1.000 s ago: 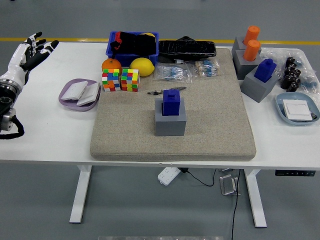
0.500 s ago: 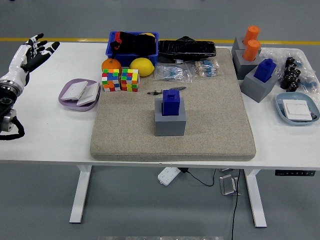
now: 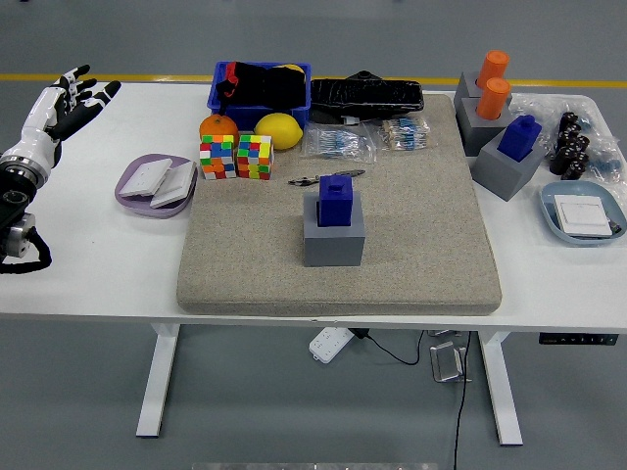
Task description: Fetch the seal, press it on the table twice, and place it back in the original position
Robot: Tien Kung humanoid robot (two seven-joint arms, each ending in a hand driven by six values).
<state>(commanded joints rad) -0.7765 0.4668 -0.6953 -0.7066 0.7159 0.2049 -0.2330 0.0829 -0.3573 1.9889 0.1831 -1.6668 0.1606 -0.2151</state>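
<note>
A blue block-shaped seal (image 3: 338, 200) stands upright in a grey cube holder (image 3: 334, 234) near the middle of a beige felt mat (image 3: 392, 264) on a white counter (image 3: 98, 264). The seal looks like rigid moulded plastic, probably light and not fragile, with flat smooth sides that could slip. Its narrower top knob and the upper body above the holder seem the best place to pinch it. How deep it sits in the holder cannot be seen, nor can its stamping face. The robot's left hand (image 3: 69, 101) hovers at the counter's far left, toward ten o'clock from the seal and well apart from it, its fingers (image 3: 98, 93) spread and holding nothing. The right hand is out of view. At two o'clock a second blue seal (image 3: 519, 136) sits in its own grey holder (image 3: 506, 168), beside two orange seals (image 3: 493, 83). At eleven o'clock lie two puzzle cubes (image 3: 236, 157), a lemon (image 3: 278, 130) and a blue bin (image 3: 261, 89) whose dark contents are hard to identify.
</note>
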